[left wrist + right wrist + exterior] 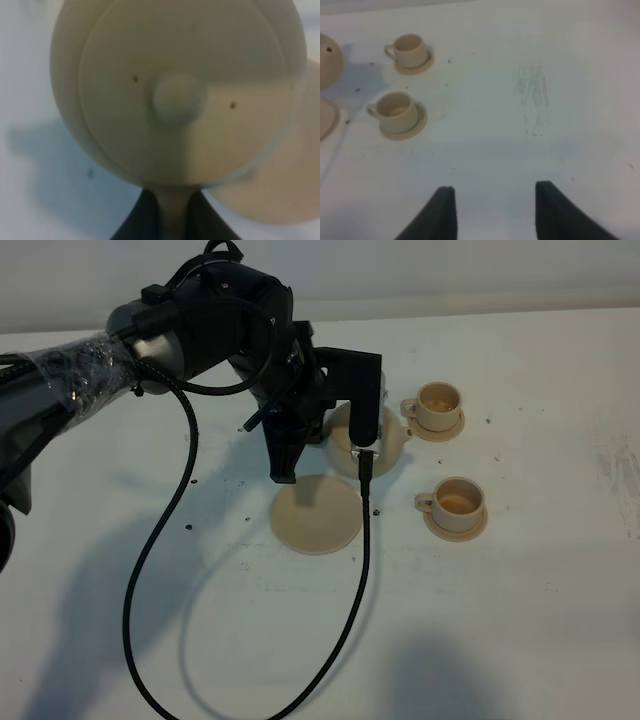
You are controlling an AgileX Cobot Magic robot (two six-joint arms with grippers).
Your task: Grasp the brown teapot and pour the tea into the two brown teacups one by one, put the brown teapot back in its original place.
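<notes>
The brown teapot (388, 440) (175, 95) is mostly hidden under my left arm in the exterior high view. My left gripper (172, 220) is shut on its loop handle, and the knobbed lid faces the wrist camera. The pot sits between its wide flat saucer, the original place (317, 515) (280, 185), and the two brown teacups. One teacup (438, 405) (410, 50) stands farther back and the other (458, 502) (395, 112) nearer, each on a small saucer. My right gripper (492, 210) is open over bare table to the right of the cups, holding nothing.
A black cable (160, 570) loops from the left arm across the front left of the white table (540, 620). Small dark specks lie around the saucer. Faint scuff marks (612, 455) show near the right edge.
</notes>
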